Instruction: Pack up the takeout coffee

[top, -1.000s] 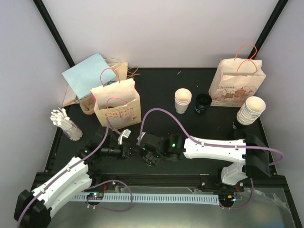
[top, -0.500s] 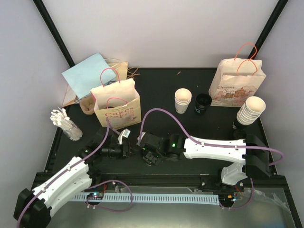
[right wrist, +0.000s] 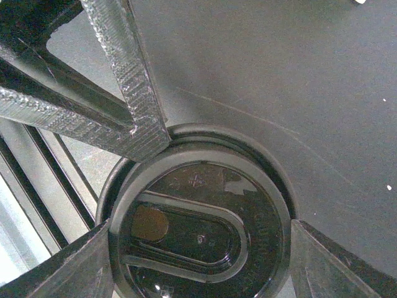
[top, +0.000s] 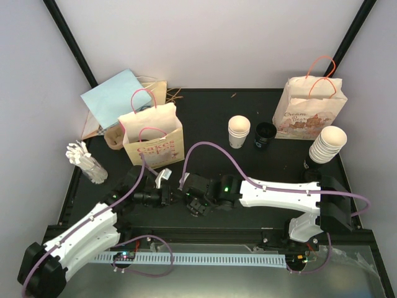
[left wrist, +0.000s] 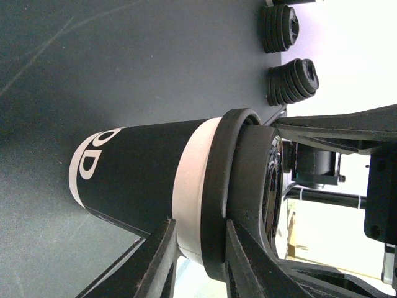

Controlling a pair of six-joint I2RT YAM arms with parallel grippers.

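The takeout coffee cup has a black sleeve, a white band and a black lid. My left gripper is shut across the lid's rim, one finger on the white band and the other against the lid's edge. In the right wrist view the lid fills the lower frame. My right gripper is shut on it from above, a finger touching each side. In the top view both grippers, left and right, meet at the table's near middle and hide the cup.
A "Cakes" paper bag stands just behind the left gripper and another bag at the back right. White cup stacks, a black cup, a stirrer holder and blue paper ring the table.
My left gripper has edged slightly to the right, closer to the right gripper. The right arm and the cup have stayed put.
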